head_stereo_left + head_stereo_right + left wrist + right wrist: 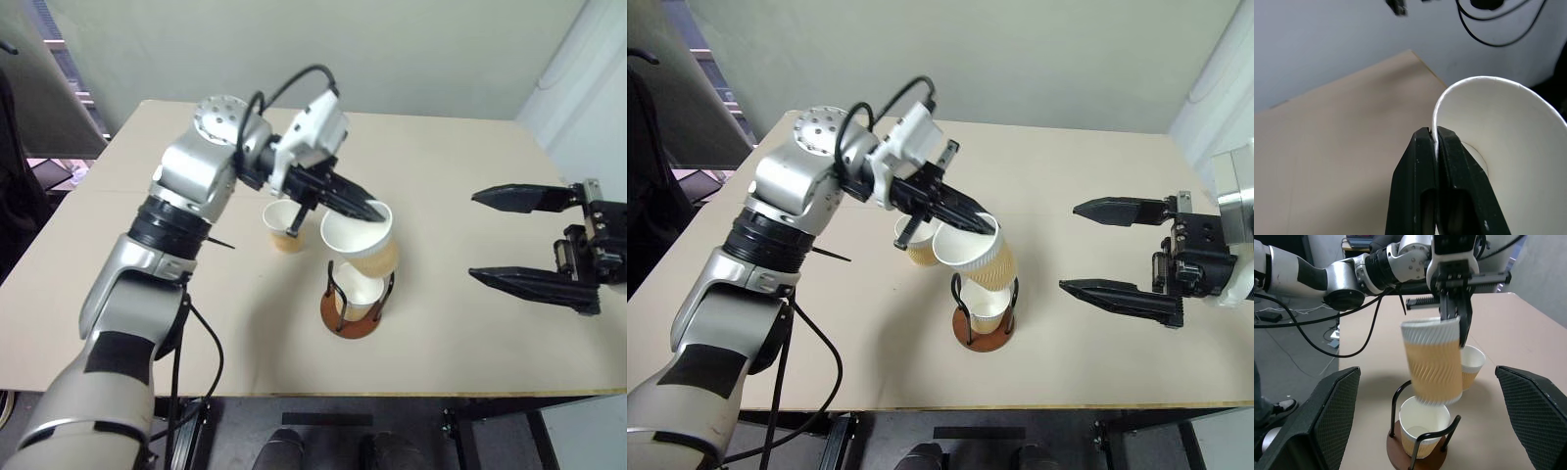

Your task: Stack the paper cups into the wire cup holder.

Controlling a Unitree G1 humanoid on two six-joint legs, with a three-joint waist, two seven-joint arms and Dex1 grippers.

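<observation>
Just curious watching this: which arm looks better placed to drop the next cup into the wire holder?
Left. Its gripper already pinches a cup by the rim above the holder. The right gripper waits open off to the side.

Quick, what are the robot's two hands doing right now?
Left gripper: fingers shut on the rim of a paper cup, held above the wire cup holder.
Right gripper: open, holding nothing.

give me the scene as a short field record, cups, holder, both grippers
held cup: tan ribbed paper cup, pinched at its white rim, hanging just above the holder
left gripper: fingers shut on that cup's rim
holder: black wire cup holder on a round reddish-brown base
cup in holder: one paper cup seated upright inside
loose cup: third paper cup upright on the beige table, behind the holder
right gripper: open, off to the side, holding nothing
</observation>
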